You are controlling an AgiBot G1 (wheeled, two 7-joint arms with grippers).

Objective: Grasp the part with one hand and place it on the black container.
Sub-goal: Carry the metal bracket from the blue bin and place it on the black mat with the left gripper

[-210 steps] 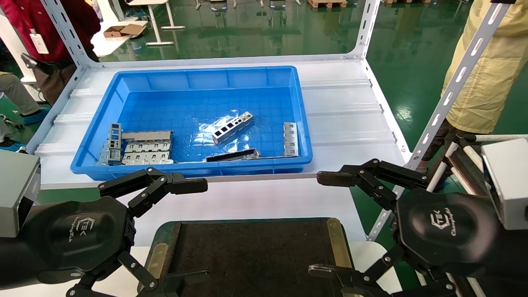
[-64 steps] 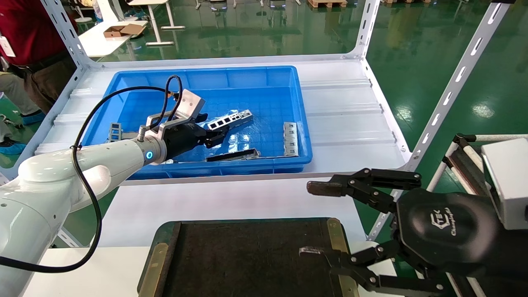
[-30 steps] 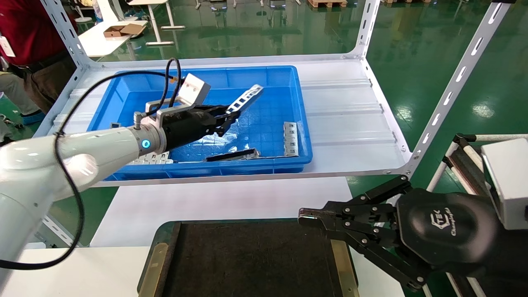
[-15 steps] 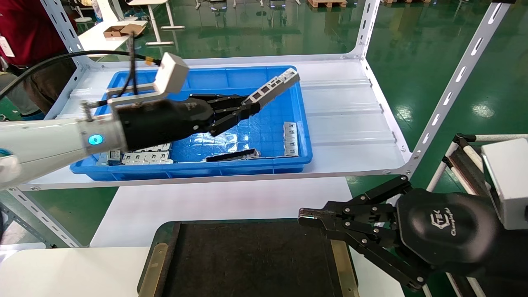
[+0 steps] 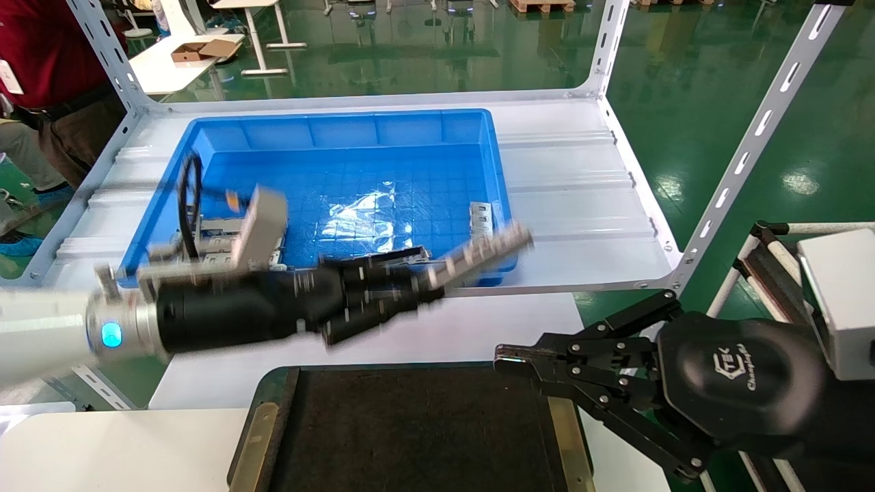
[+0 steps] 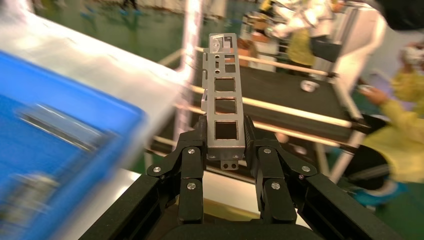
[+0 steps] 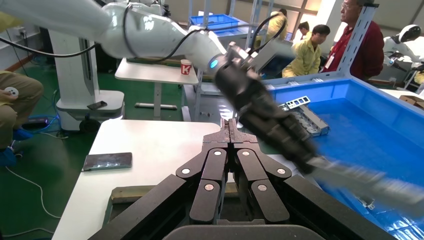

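White shelf (image 5: 574,178) spans the far half of the scene, with slotted uprights at its corners. Blue bin (image 5: 328,137) sits on it, left of centre.

Black tray (image 5: 410,430) lies at the near edge, centre, on a white table (image 5: 123,444); a brass-coloured strip runs along each short side.

Left arm reaches in from the left, low over the gap between the shelf's near edge and the tray. Left gripper (image 5: 417,290) hangs above the white surface just beyond the tray's far edge, blurred in the head view. Its fingers (image 6: 192,167) are clamped on the near end of the bracket (image 6: 223,97), one on each long side.

The bracket sticks out from the fingertips toward the right and far side, its free end over the bin's near right corner. It is off every surface. Wrist view shows three rectangular cut-outs in a row and small holes near the tip.

Right gripper (image 5: 509,359) hovers at the tray's far right corner, fingers pressed together, nothing held.

In the bin: a cluster of grey pieces (image 5: 225,236) at near left, a dark flat strip (image 5: 389,256) by the near wall, a small grey bracket piece (image 5: 482,219) at right.
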